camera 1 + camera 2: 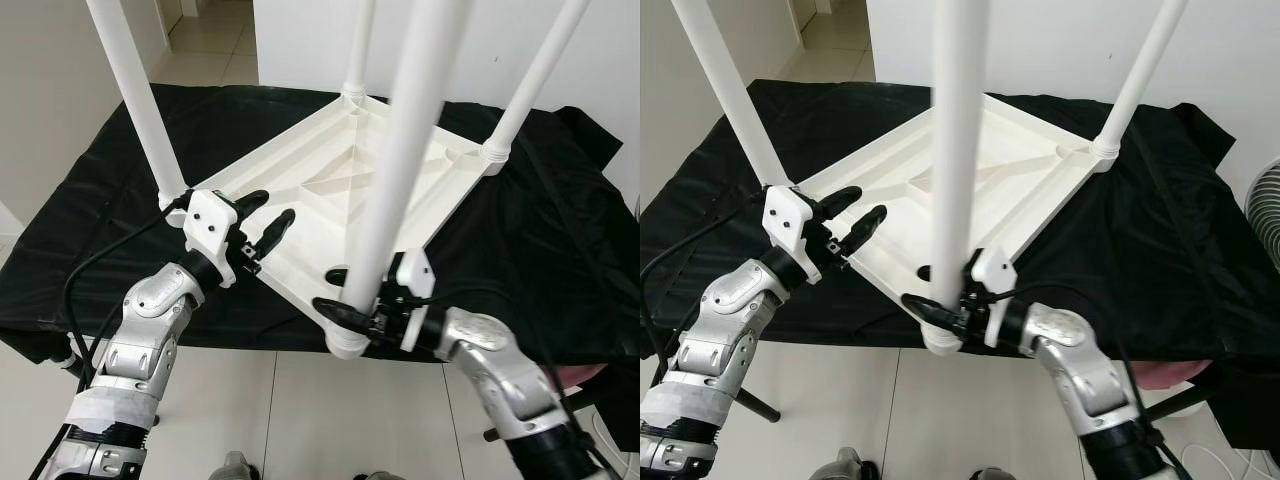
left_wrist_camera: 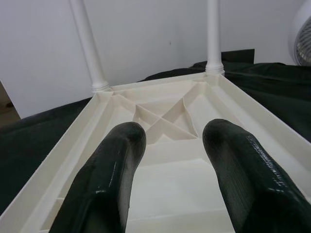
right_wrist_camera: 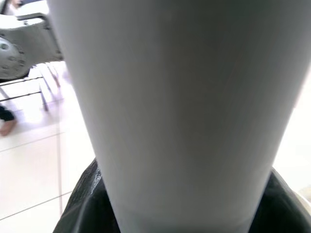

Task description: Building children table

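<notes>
A white children's table [image 1: 330, 165] lies upside down on a black cloth, with its legs pointing up. My right gripper [image 1: 345, 295] is shut on the nearest leg [image 1: 400, 170], just above the socket at the front corner; that leg [image 3: 180, 97] looms close in the right wrist view. My left gripper [image 1: 272, 207] is open, hovering over the table's left edge beside the left leg [image 1: 140, 100]. Its fingers [image 2: 107, 179] point along the ribbed underside [image 2: 165, 107] toward two far legs [image 2: 90, 43].
The black cloth [image 1: 530, 230] covers a low platform that ends just in front of me, with tiled floor [image 1: 300, 410] below. White walls stand behind and to the left. A fan [image 1: 1265, 210] is at the right edge.
</notes>
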Controlling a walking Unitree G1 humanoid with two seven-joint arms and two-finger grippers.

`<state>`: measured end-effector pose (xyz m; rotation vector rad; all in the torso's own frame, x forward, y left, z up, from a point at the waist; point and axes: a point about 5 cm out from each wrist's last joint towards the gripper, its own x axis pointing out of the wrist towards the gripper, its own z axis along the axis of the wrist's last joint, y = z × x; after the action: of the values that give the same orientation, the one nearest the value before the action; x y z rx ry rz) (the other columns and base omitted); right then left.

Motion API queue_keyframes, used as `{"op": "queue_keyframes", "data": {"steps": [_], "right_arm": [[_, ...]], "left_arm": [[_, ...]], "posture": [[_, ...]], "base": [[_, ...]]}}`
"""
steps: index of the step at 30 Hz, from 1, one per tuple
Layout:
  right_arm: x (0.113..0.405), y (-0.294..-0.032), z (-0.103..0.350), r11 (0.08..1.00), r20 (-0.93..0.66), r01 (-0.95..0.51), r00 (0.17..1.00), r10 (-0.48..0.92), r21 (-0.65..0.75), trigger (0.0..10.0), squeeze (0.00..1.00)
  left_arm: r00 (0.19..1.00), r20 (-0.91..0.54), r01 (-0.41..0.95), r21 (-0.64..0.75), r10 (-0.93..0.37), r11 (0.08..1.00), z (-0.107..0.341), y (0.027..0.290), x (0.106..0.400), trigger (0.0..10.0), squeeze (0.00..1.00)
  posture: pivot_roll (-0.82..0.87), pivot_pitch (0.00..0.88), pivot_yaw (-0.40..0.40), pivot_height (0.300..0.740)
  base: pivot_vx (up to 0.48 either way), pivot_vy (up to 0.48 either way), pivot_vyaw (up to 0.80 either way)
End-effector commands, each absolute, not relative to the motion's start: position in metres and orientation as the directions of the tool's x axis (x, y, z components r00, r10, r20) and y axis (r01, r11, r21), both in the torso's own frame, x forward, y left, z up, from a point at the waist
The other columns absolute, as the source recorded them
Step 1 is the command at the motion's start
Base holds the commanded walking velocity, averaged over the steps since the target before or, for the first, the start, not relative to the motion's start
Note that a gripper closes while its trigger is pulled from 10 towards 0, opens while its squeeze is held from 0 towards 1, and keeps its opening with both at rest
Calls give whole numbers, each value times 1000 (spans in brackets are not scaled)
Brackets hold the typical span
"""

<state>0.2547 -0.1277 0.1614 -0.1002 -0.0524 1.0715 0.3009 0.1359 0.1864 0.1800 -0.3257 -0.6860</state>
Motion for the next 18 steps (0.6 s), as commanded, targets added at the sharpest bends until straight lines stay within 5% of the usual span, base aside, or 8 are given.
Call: {"op": "queue_keyframes", "data": {"steps": [1,5,6,8,10,15,17,18], "right_arm": [[257,-140,163,521,-6,-848,524,852,-101,0,0],[261,-149,162,567,-11,-815,572,820,-118,0,0],[264,-150,162,584,-7,-801,590,807,-132,3412,0],[264,-150,162,584,-7,-801,590,807,-132,3412,0],[267,-146,166,608,21,-784,610,792,-128,10000,0],[267,-140,168,632,62,-768,629,775,-99,10000,0],[265,-139,166,627,65,-777,624,779,-60,10000,1000],[265,-139,166,627,65,-777,624,779,-60,10000,1000]], "left_arm": [[651,182,672,314,-737,671,180,127,295,10000,0],[539,111,784,296,-835,545,170,109,281,10000,0],[497,88,821,276,-863,500,166,103,276,10000,0],[497,88,821,276,-863,500,166,103,276,10000,0],[416,46,868,277,-908,412,159,90,267,10000,0],[330,-16,904,291,-944,312,149,77,260,10000,0],[299,-58,926,260,-953,274,142,77,262,10000,1000],[299,-58,926,260,-953,274,142,77,262,10000,1000]], "posture": [[-70,74,31,740],[-72,75,32,740],[-72,75,32,740],[-72,75,32,740],[-73,77,37,740],[-73,77,37,740],[-76,73,37,740],[-76,73,37,740]], "base": [[0,0,0],[0,0,0],[0,0,0],[0,0,0],[0,0,0],[0,0,0],[0,0,0],[0,0,0]]}}
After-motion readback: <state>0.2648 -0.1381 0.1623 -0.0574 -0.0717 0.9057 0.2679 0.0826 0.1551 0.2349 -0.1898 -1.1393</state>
